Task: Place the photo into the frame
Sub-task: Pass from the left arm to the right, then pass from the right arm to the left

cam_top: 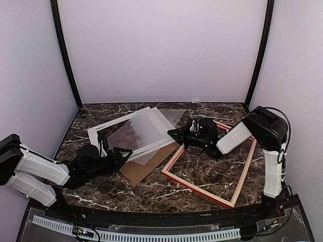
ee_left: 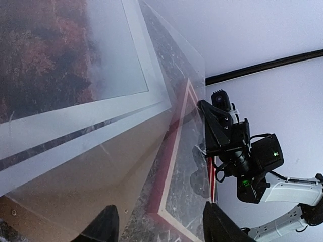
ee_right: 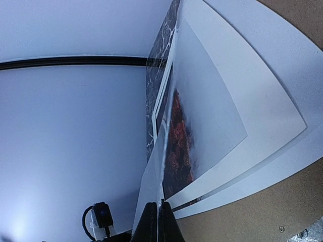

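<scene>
White arm shells (cam_top: 38, 174); black left tool (cam_top: 126, 151) and right tool (cam_top: 171, 134); green wrist lamp (ee_left: 246, 182); black cable (cam_top: 286, 123)

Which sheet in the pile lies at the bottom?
The brown board: its corner pokes out under the photo and the rest, which are white or clear.

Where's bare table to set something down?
Bare table inside the frame, and the near strip in front of the brown board. Crowded where photo, clear sheet and board stack between the left gripper and right gripper.
</scene>
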Robot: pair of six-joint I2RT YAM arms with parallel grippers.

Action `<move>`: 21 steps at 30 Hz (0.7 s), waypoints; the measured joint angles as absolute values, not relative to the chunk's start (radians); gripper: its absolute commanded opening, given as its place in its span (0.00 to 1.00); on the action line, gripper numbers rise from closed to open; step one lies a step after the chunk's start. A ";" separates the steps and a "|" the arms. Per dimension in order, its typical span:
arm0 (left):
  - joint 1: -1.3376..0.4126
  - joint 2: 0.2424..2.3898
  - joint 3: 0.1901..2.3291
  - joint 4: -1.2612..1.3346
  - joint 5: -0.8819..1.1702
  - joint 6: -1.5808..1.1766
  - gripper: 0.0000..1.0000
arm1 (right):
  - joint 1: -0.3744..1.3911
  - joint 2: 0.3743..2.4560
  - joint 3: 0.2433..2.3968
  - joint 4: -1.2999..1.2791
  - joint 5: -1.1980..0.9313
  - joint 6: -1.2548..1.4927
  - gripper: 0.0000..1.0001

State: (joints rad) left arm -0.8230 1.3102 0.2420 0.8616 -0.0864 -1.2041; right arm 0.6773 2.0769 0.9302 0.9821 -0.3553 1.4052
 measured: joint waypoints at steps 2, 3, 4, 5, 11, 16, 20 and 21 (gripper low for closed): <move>-0.823 1.309 0.242 0.848 -0.083 -1.200 0.66 | 0.665 2.050 0.923 0.978 -0.362 1.390 0.00; -0.823 1.308 0.242 0.839 -0.081 -1.196 0.67 | 0.659 2.038 0.922 0.975 -0.366 1.383 0.00; -0.823 1.307 0.242 0.832 -0.079 -1.190 0.68 | 0.653 2.022 0.921 0.965 -0.371 1.371 0.00; -0.823 1.304 0.242 0.822 -0.076 -1.186 0.68 | 0.646 2.004 0.919 0.954 -0.376 1.361 0.00; -0.823 1.207 0.222 0.735 -0.068 -1.143 0.74 | 0.592 1.885 0.912 0.829 -0.432 1.255 0.00; -0.823 1.050 0.214 0.578 -0.070 -1.061 0.79 | 0.543 1.803 0.935 0.655 -0.492 1.128 0.00; -0.823 0.920 0.243 0.415 -0.088 -0.912 0.84 | 0.520 1.761 0.978 0.515 -0.543 1.015 0.00; -0.823 0.904 0.262 0.382 -0.091 -0.876 0.85 | 0.517 1.751 0.988 0.479 -0.561 0.985 0.00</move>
State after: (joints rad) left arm -0.8230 0.9043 0.2623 0.3817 -0.0914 -0.8761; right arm 0.5171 1.7508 0.9878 0.4793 -0.5606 0.9848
